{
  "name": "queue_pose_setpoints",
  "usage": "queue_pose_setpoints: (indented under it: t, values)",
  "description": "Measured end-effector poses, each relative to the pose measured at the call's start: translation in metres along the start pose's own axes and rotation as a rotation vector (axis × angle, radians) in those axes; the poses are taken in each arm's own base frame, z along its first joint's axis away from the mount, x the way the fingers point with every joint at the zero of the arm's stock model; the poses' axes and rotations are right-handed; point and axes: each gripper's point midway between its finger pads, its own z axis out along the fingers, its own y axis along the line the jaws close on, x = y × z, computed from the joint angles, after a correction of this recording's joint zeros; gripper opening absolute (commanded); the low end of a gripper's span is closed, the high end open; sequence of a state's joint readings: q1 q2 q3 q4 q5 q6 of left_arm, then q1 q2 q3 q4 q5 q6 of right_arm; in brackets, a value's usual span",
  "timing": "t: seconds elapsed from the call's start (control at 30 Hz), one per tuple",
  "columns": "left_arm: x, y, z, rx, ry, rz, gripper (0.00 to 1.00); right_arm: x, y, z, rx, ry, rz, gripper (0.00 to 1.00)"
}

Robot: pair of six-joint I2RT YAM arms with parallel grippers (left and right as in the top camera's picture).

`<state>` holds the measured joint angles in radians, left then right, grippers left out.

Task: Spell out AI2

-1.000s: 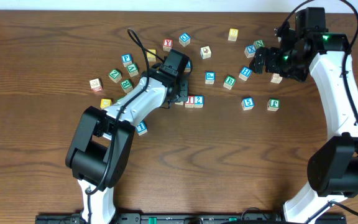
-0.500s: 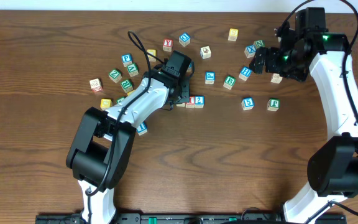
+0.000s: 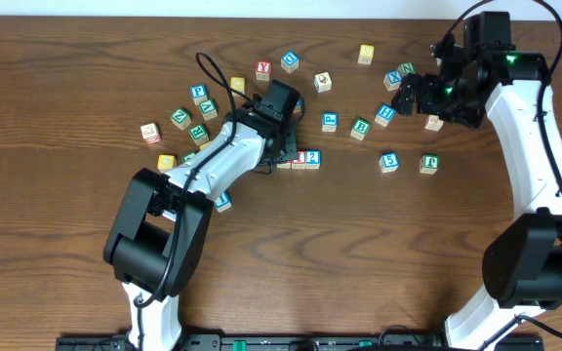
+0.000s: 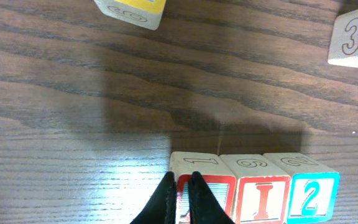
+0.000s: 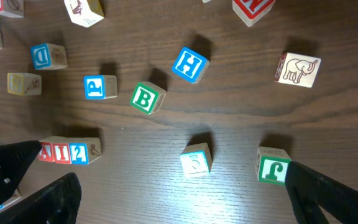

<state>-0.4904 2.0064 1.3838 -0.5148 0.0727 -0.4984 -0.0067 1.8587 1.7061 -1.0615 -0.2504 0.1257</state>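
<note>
Three task cubes stand in one row at the lower centre of the left wrist view: the red A cube (image 4: 222, 188), the red I cube (image 4: 263, 198) and the blue 2 cube (image 4: 312, 198), in that order left to right. Each touches its neighbour. In the overhead view the row sits just right of the frame's middle.

Left gripper (image 4: 180, 182): the two fingers are pressed together with nothing between them, and their tips lie over the left part of the A cube. Whether they touch it cannot be told.

Right gripper (image 5: 182, 183): spread wide, holding nothing, hanging over loose cubes at the upper right of the overhead view.

Assessment: spelling appears complete, and the step in hand is a last squaring of the A cube. The next move calls for the left gripper to rise straight off the table (image 4: 73, 93) without dragging the A cube out of line.

Against the overhead frame of one second ago, the row is in the same place and the right arm is unchanged. Only the left arm's cable loop sits slightly further to the lower left.
</note>
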Motion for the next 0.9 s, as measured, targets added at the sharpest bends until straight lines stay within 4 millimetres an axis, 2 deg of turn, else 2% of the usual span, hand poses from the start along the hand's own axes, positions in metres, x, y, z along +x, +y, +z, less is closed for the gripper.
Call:
queue_pose_setpoints:
  t: [0.13,0.23,0.9]
  values:
    - [0.0012,0.0009,0.0,-0.004,0.005,-0.002,0.29,-0.0001,0.0,-0.0001,0.0,0.0,0.0,0.99]
    - [0.0018,0.0012,0.0001,-0.005,0.007,-0.005,0.31,0.0,0.0,0.0,0.0,0.0,0.0,0.99]
    - [-0.0002,0.001,-0.0078,0.0,-0.003,0.001,0.31,0.0,0.0,0.0,0.0,0.0,0.0,0.99]
